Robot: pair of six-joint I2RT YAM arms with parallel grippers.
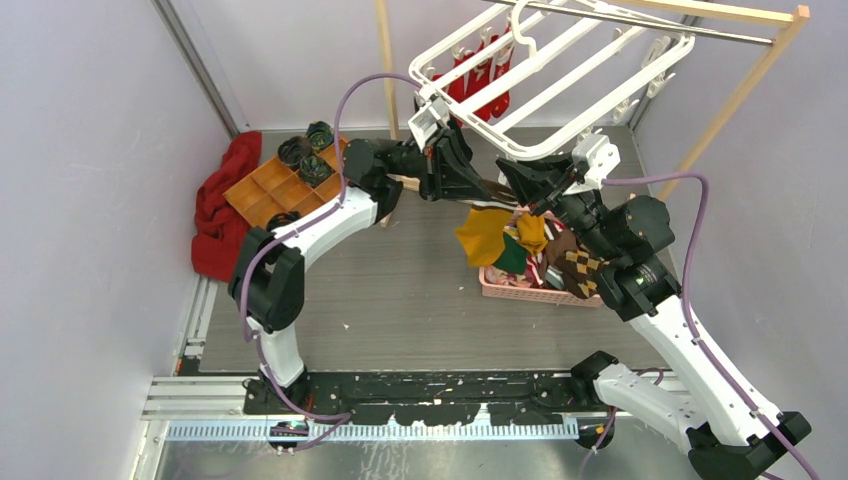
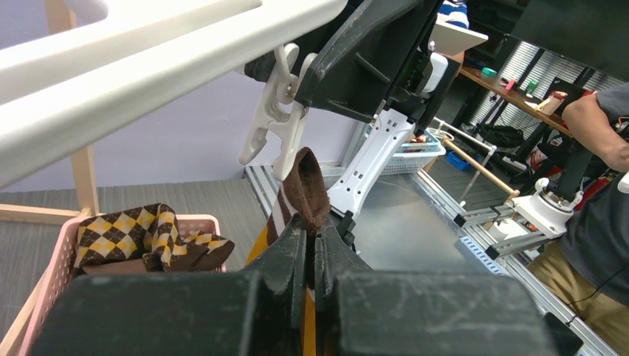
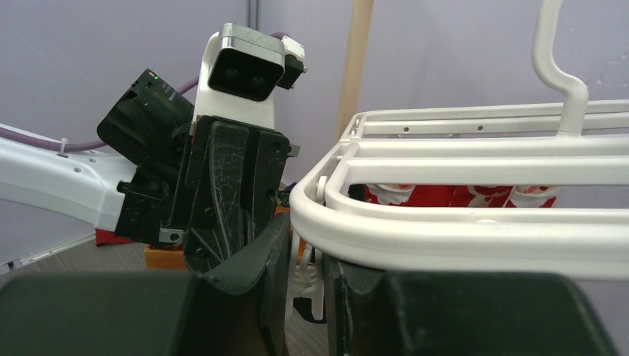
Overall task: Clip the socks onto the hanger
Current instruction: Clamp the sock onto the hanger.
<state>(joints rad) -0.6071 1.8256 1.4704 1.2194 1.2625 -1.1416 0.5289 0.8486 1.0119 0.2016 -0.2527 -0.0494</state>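
Note:
The white hanger (image 1: 520, 150) hangs from the rod at the back. My left gripper (image 1: 487, 188) is shut on the brown cuff of a sock (image 2: 308, 185), and mustard fabric (image 1: 485, 235) hangs below it. In the left wrist view the cuff sticks up out of the jaws (image 2: 313, 222) and reaches the lower end of a white clip (image 2: 274, 119) under the hanger rail (image 2: 148, 59). My right gripper (image 1: 522, 185) is shut on that clip (image 3: 305, 274) just below the hanger's corner (image 3: 460, 230). More socks, one of them argyle (image 1: 580, 265), lie in the basket.
A pink basket (image 1: 500, 285) stands under both grippers. An orange divided tray (image 1: 270, 190) with dark rolled bundles and a red cloth (image 1: 220, 200) sit at the left. Red patterned socks (image 1: 480, 75) hang on the hanger's far side. The wooden rack post (image 1: 740, 95) rises at the right.

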